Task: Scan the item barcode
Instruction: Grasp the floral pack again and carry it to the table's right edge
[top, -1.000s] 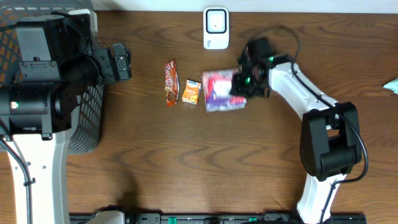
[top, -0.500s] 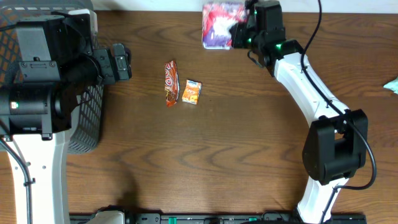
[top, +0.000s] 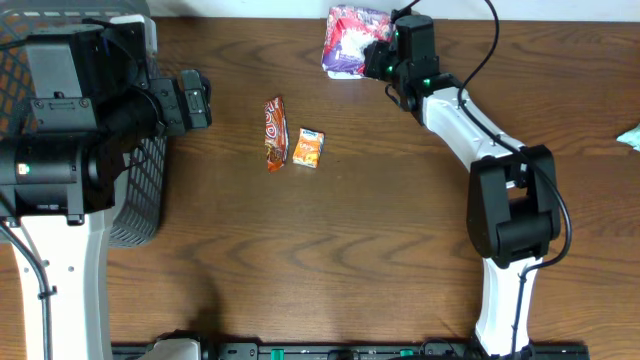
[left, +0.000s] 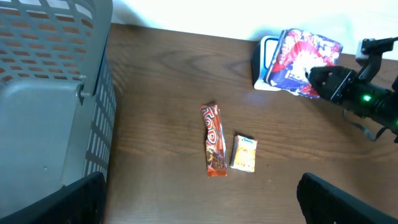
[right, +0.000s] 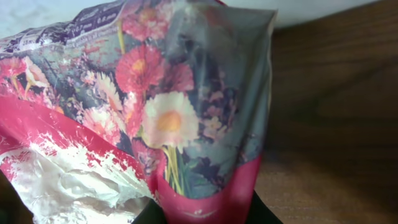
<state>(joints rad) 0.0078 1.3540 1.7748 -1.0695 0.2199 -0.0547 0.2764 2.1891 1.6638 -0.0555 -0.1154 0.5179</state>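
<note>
You have three items in view and two tools. Your right tool (top: 381, 57) is clamped on one floral packet (top: 350, 32), its fingers pinching the pink lower edge in the right wrist view. The packet is at the far edge of the table (top: 380, 220), lifted over the one white scanner (left: 264, 68). Only a strip of the scanner peeks out beside the packet, and you cannot tell whether the two touch. The other two items lie flat near the middle of the table. They are one red-and-orange candy bar (top: 274, 133) and, just beside it on its right, one small orange packet (top: 309, 148). Your left tool (left: 199, 190) stands spread wide and holds nothing, next to the one grey mesh basket (top: 140, 200) at the left edge
</note>
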